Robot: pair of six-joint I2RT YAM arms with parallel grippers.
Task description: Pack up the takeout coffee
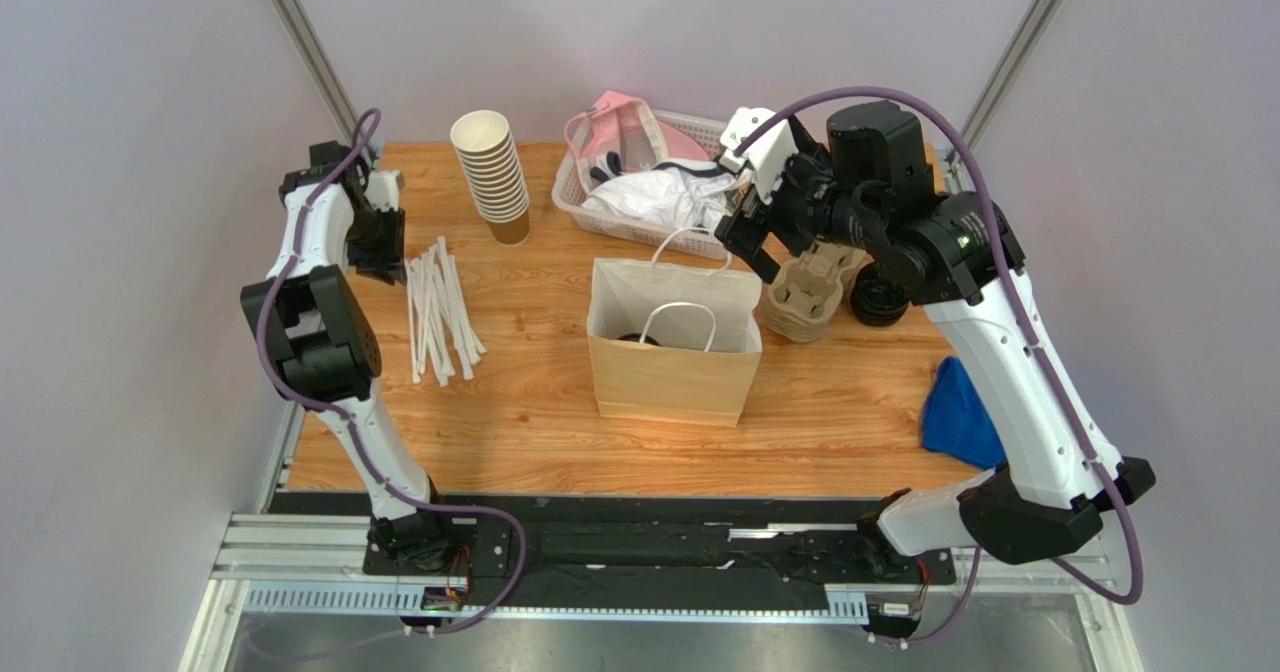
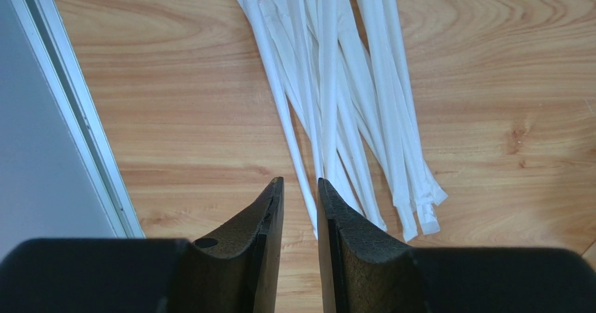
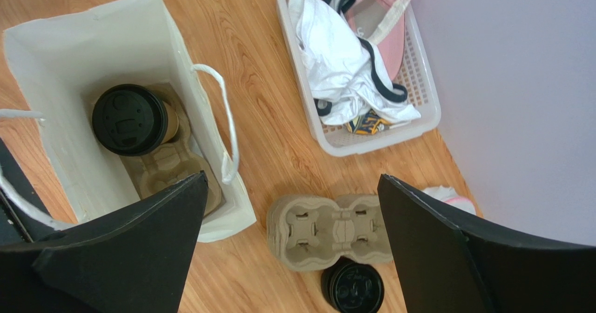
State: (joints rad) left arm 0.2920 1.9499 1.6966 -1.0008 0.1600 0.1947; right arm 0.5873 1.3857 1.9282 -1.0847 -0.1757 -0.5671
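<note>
No text, brand, number or sign can be read in any view. The lid of the takeout coffee (image 3: 130, 119), standing inside the paper bag (image 3: 70, 54), carries raised moulded marks that are too small to make out. The loose black lid (image 3: 352, 287) shows similar relief, equally unreadable. A coloured printed patch (image 3: 369, 122) on the cloth in the white basket (image 3: 424, 89) is too blurred to tell whether it holds lettering.

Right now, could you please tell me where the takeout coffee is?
In the right wrist view, the takeout coffee stands inside the paper bag mid-table, seated in a pulp carrier.
</note>
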